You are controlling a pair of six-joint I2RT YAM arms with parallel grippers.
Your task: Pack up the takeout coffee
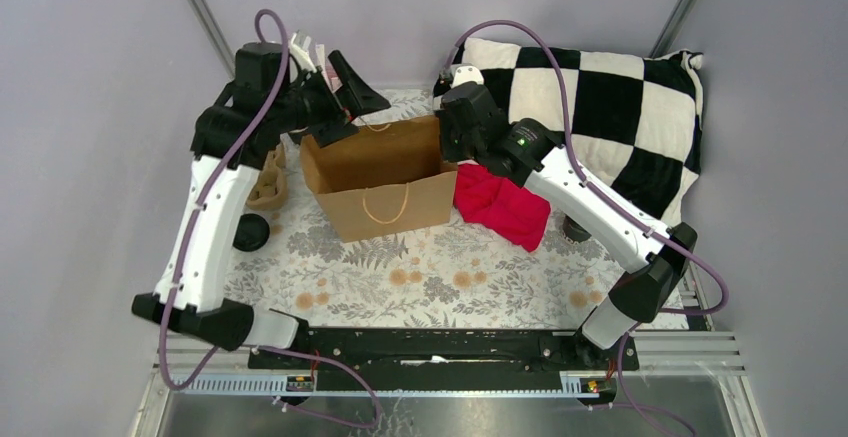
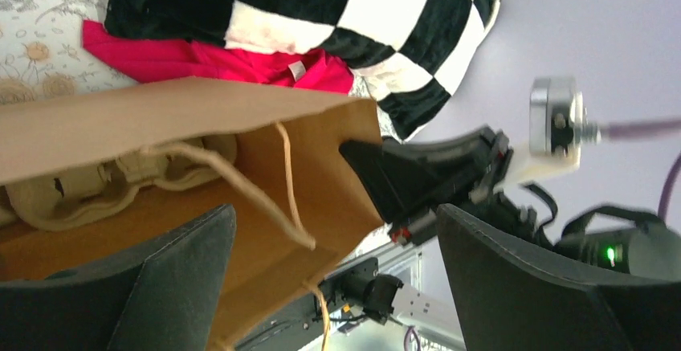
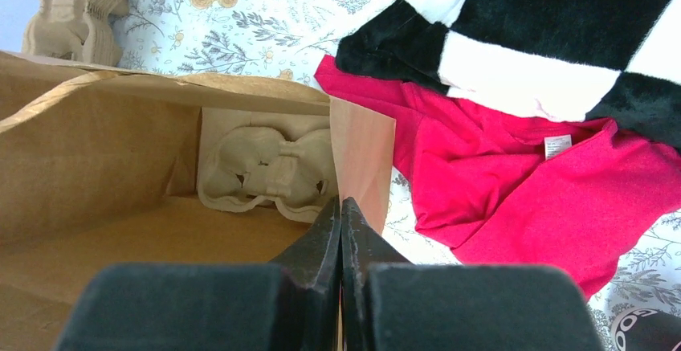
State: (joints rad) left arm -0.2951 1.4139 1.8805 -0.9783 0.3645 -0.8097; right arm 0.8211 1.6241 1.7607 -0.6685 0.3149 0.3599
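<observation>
The takeout coffee (image 1: 250, 232), a small dark cup with a black lid, stands on the floral cloth at the left, beside my left arm and outside the bag. The brown paper bag (image 1: 385, 207) stands open mid-table with a cardboard cup carrier (image 3: 269, 166) on its floor. My left gripper (image 1: 345, 107) hovers open above the bag's back left corner, nothing between its fingers (image 2: 161, 287). My right gripper (image 3: 341, 210) is shut on the bag's right wall at the rim. A second dark cup (image 1: 575, 227) sits half hidden under my right arm.
A stack of cardboard cup carriers (image 1: 268, 185) stands left of the bag. A red cloth (image 1: 505, 207) lies against the bag's right side, with a black and white chequered pillow (image 1: 610, 107) behind it. Grey walls close in both sides.
</observation>
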